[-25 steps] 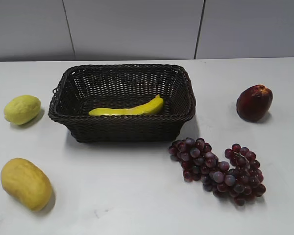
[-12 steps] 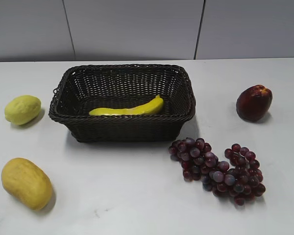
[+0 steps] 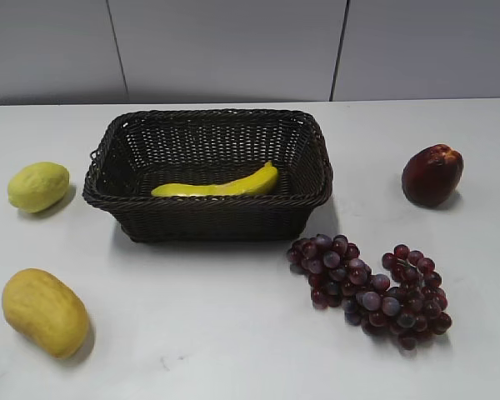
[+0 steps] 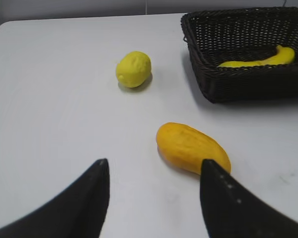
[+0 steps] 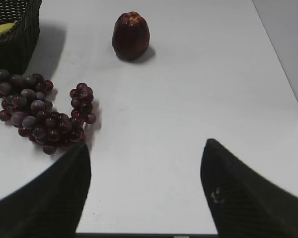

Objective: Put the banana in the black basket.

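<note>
The banana (image 3: pixel 218 185) lies inside the black basket (image 3: pixel 207 218) at the middle back of the table, its tip toward the right wall. It also shows in the left wrist view (image 4: pixel 260 58) inside the basket (image 4: pixel 238 84). A corner of the basket (image 5: pixel 12 47) with a bit of banana (image 5: pixel 1 28) shows in the right wrist view. My left gripper (image 4: pixel 154 168) is open and empty above the table's front left. My right gripper (image 5: pixel 146 148) is open and empty above the front right. Neither gripper shows in the exterior view.
A pale-yellow lemon (image 3: pixel 38 185) and an oval yellow-orange fruit (image 3: pixel 44 312) lie left of the basket; the oval fruit (image 4: pixel 192 148) is just beyond my left fingers. A bunch of purple grapes (image 3: pixel 368 287) and a dark red apple (image 3: pixel 432 174) lie to the right.
</note>
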`<state>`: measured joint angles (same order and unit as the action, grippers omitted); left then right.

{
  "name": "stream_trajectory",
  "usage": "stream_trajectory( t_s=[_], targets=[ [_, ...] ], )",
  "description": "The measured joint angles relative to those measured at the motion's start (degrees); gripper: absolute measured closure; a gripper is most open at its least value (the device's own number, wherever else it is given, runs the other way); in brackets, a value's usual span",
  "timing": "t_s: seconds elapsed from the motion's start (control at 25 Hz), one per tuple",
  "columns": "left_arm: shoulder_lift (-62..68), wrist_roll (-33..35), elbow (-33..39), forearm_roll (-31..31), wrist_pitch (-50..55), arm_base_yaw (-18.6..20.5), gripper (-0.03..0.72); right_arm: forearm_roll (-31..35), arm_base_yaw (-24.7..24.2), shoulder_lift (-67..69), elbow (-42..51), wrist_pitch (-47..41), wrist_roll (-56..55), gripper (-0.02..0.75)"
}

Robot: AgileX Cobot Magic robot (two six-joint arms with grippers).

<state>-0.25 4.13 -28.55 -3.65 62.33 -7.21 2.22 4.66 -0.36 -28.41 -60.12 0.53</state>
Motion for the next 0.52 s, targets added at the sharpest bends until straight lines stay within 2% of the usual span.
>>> stream_trajectory(
  t_s=[0.2,0.52],
  targets=[
    [-0.06,0.0,0.0,0.0,-0.05,4.32,0.168,0.0,0.0,0.0,0.0,0.0,0.0,0.183],
    [-0.06,0.0,0.0,0.0,-0.05,4.66,0.235,0.0,0.0,0.0,0.0,0.0,0.0,0.183]
  ],
)
